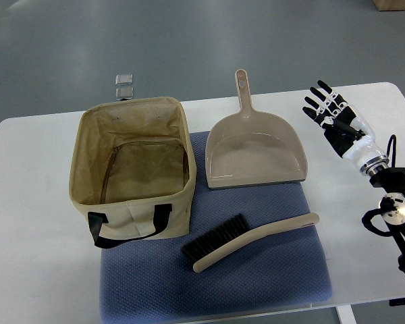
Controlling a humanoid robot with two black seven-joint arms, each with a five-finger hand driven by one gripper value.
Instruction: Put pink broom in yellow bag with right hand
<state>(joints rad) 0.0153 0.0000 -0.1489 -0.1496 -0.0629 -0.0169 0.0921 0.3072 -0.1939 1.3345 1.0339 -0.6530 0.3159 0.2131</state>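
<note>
Nearest the camera, the pink broom (250,240) lies flat on the blue mat (283,283), untouched: bristle head toward the bag, handle running up and to the right, its rounded tip close to the mat's right edge. Judged from this, the task is at its opening step, the approach; no grasp is made yet. Just left of the bristles stands the yellow bag (131,172), mouth open and upward, interior bare, black strap handle hanging on its near wall; the near right corner of the bag sits close to the bristle end but apart from it. Right of the mat, the right hand (334,118) is over bare white table (27,236) near the right edge, fingers spread and pointing away, holding nothing; its forearm and cabling enter from the right border. Left hand not in view. Beyond the broom, the dustpan (256,152) rests on the mat's far part, handle pointing away, beside the bag's right wall. Next move probably calls for the hand to come toward the camera and inward, palm down over the handle's right half, where open mat gives finger room. Lifting then must clear the bag's right rim; the dustpan narrows the far side, so the near side looks the freer path. Two small clear blocks (124,86) sit past the bag, out of the way.
</note>
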